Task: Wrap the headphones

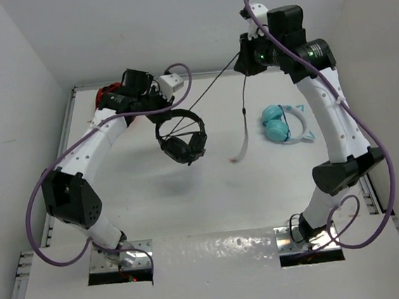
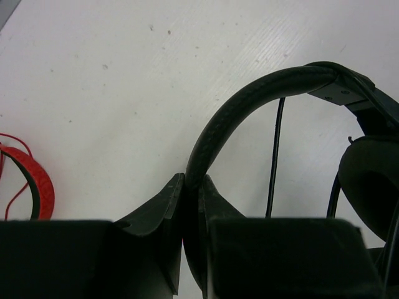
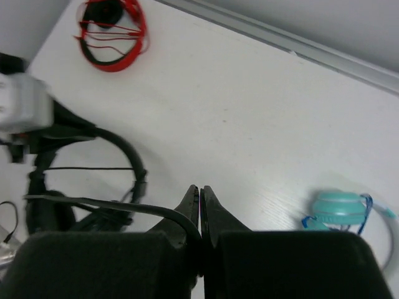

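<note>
- My left claw (image 2: 192, 182) is clamped on the headband of the headphones (image 1: 182, 138); the jaws pinch the padded band edge-on, near one end of its arc.
- My right claw (image 3: 199, 190) is pressed together with the cable (image 3: 124, 204) running into the jaws, so I judge it pinched there.
- From the top view, the headphones hang from my left claw with the ear cups lowest, over the middle of the table (image 1: 191, 214). Their shadow lies apart from them, so I judge them lifted clear.
- The cable runs in a fairly straight line from the headphones up to my right claw, which is raised at the far right. Beyond it a loose length dangles, ending in a pale strip (image 1: 240, 149) I cannot identify.
- Handling: the set looks light. The band is springy and padded, a sound place to grip, while the cups are soft and would squash or swivel.
- The cable is thin, limp and slick. It may slide through shut jaws, and a hard tug could strain its joint at the cup.
- The red headphones (image 1: 106, 95) lie behind my left claw.
- The light blue headphones (image 1: 279, 125) lie to the right.
</note>
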Available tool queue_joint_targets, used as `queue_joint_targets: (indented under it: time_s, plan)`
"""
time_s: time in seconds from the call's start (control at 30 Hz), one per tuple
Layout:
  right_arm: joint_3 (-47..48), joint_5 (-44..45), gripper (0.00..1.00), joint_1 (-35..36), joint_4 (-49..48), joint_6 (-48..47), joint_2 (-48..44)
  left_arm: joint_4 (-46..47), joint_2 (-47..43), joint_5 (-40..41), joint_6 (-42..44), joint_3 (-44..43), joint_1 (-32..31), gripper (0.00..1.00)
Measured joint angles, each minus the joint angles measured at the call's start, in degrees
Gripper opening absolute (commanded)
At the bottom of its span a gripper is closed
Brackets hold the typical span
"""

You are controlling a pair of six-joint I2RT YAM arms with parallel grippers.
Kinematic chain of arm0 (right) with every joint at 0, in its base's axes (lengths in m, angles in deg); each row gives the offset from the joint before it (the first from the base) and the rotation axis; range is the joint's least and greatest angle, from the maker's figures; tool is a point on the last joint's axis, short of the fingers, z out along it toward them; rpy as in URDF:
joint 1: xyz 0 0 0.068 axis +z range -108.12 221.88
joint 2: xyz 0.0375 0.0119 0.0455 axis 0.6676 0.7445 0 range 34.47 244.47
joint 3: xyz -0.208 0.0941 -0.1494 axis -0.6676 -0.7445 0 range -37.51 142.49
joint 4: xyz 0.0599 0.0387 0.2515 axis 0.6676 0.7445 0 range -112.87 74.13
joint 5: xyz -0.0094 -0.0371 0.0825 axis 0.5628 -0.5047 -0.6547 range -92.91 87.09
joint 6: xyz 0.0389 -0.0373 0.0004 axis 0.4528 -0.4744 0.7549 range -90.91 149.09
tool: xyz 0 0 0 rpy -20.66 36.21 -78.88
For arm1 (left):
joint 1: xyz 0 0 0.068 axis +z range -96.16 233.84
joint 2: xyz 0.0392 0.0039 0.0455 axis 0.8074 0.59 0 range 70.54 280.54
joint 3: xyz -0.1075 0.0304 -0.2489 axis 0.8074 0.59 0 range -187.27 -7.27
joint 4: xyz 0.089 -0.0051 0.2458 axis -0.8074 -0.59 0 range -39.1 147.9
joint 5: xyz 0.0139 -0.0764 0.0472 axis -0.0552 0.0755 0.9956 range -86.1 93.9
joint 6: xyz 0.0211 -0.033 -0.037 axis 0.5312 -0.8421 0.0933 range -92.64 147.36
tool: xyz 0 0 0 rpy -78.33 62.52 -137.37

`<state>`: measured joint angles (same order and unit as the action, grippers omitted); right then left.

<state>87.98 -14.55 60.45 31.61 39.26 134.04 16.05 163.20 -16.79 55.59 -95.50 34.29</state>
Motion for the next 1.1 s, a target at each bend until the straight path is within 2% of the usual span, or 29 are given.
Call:
queue_joint_targets:
  time_s: [0.17,0.33,0.57,0.67,0.8,0.97,1.0,1.1]
  plan:
    - [-8.4,2.2,0.0,-6.8,-1.0,0.4,-1.0,-2.8,0.0,-2.9,-3.7,-5.9,0.5,0.0]
    - [-22.6,3.1,0.0,-10.1,-6.1,0.1,-4.4,-5.7,-0.1,-8.2,-8.3,-14.0,0.5,0.0]
    - [-35.7,-3.1,0.0,-10.0,-18.2,0.3,-6.7,-6.1,0.0,-18.3,-15.5,-24.3,0.5,0.0]
    - [-40.4,-8.0,0.01,-8.9,-24.8,1.1,-6.8,-4.1,0.9,-20.3,-20.2,-28.4,0.5,0.0]
    - [-46.2,-10.3,0.02,-4.6,-35.5,1.9,-6.8,0.2,4.2,-21.2,-27.8,-36.3,0.7,0.0]
    - [-50.4,-9.7,0.09,1.0,-48.7,3.5,-4.3,6.0,6.7,-23.6,-36.3,-40.1,1.0,0.0]
    - [-50.9,-9.4,0.18,1.6,-51.3,4.4,-3.1,6.6,6.7,-24.0,-37.3,-40.1,1.0,0.0]
    - [-52.6,-8.4,0.27,2.2,-57.4,6.4,0.1,8.5,6.7,-24.8,-39.6,-40.1,1.0,0.0]
